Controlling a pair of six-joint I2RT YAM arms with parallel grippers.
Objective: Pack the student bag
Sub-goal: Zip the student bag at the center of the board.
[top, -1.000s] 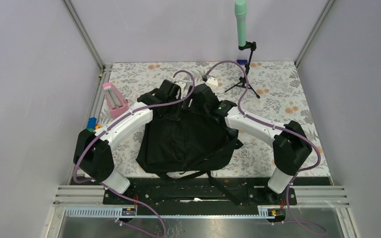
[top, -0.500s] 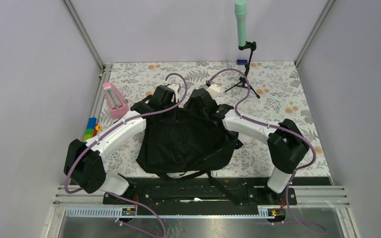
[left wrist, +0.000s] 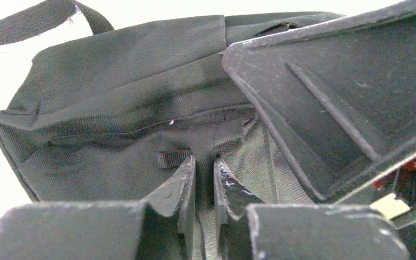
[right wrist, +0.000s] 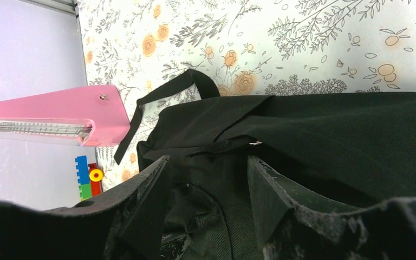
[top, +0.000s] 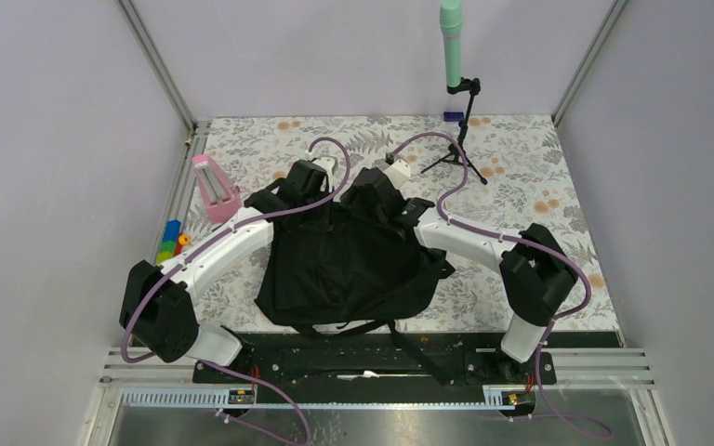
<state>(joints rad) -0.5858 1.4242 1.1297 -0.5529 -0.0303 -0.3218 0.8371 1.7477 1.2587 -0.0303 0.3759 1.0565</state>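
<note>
The black student bag (top: 349, 269) lies on the flowered tabletop between both arms, straps trailing toward the near edge. My left gripper (top: 323, 197) is at the bag's far top edge. In the left wrist view the gripper (left wrist: 205, 165) has its jaws nearly closed, pinching a fold of the bag's fabric (left wrist: 124, 97) beside a small webbing loop. My right gripper (top: 372, 200) sits close beside it, and its body shows in the left wrist view (left wrist: 346, 97). In the right wrist view the gripper (right wrist: 208, 162) is open, with its fingers straddling the bag's fabric (right wrist: 330, 130) near a zipper pull.
A pink wedge-shaped object (top: 214, 186) stands left of the bag and also shows in the right wrist view (right wrist: 59, 116). Coloured toy bricks (top: 172, 242) lie at the left edge. A green microphone on a small tripod (top: 453, 56) stands at the back right.
Both grippers barely moved at the bag's far edge, and the left shoulder swung down and left. In the last half second only the right arm shifted slightly.
</note>
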